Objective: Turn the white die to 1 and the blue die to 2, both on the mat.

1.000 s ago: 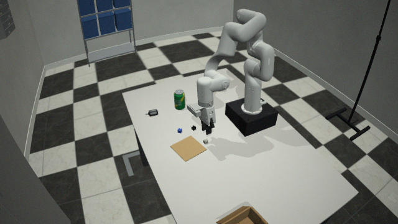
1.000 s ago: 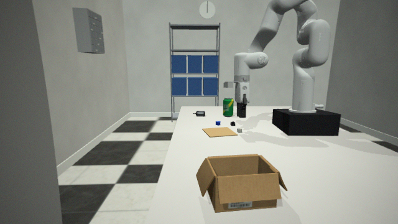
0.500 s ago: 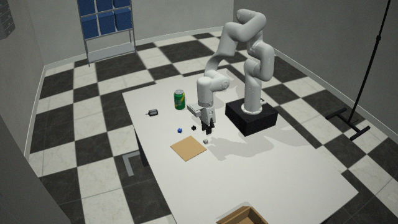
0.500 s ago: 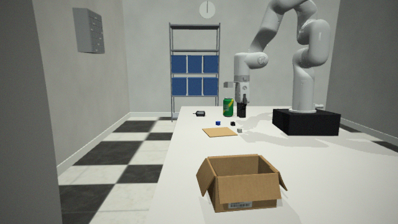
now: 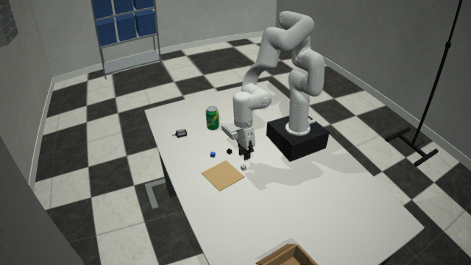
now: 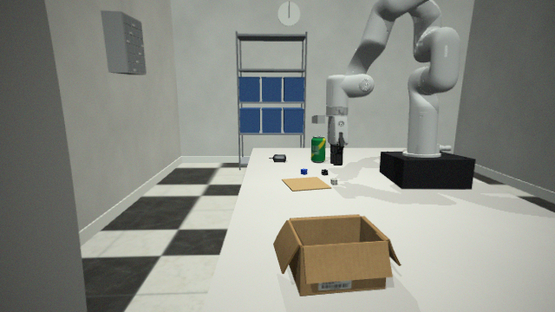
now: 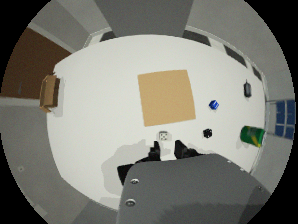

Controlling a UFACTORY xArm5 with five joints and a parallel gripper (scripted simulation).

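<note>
- The table (image 5: 294,206) (image 6: 434,217) (image 7: 100,100) carries everything listed below.
- The arm (image 5: 272,48) (image 6: 370,43) stands on a black base (image 5: 291,149) (image 6: 438,173) and reaches over the table, its wrist pointing down.
- The box (image 5: 280,252) (image 6: 347,262) (image 7: 50,92) sits with its flaps open, well apart from the dice.
- The mat (image 5: 223,175) (image 6: 306,184) (image 7: 166,97) lies flat, with all three dice off it.
- The gripper (image 5: 246,156) (image 6: 336,161) (image 7: 166,147) hangs above the table near the white die, its fingers partly spread with nothing between them.
- The can (image 5: 212,118) (image 6: 318,149) (image 7: 252,136) is green and upright.
- The dark gadget (image 5: 181,133) (image 6: 279,158) (image 7: 247,89) lies beyond the blue die.
- The white die (image 5: 243,167) (image 6: 334,181) (image 7: 163,136) rests just beside the mat; its top looks like a 5, though the pips are small.
- The blue die (image 5: 213,154) (image 6: 303,172) (image 7: 214,105) is near the mat, its top number too small to read.
- The black die (image 5: 229,151) (image 6: 324,172) (image 7: 207,133) is near the blue one, its top number also unreadable.

Between the earlier pictures and now, no shift can be made out in either the top or the exterior view, neither in pose nor in placement.
</note>
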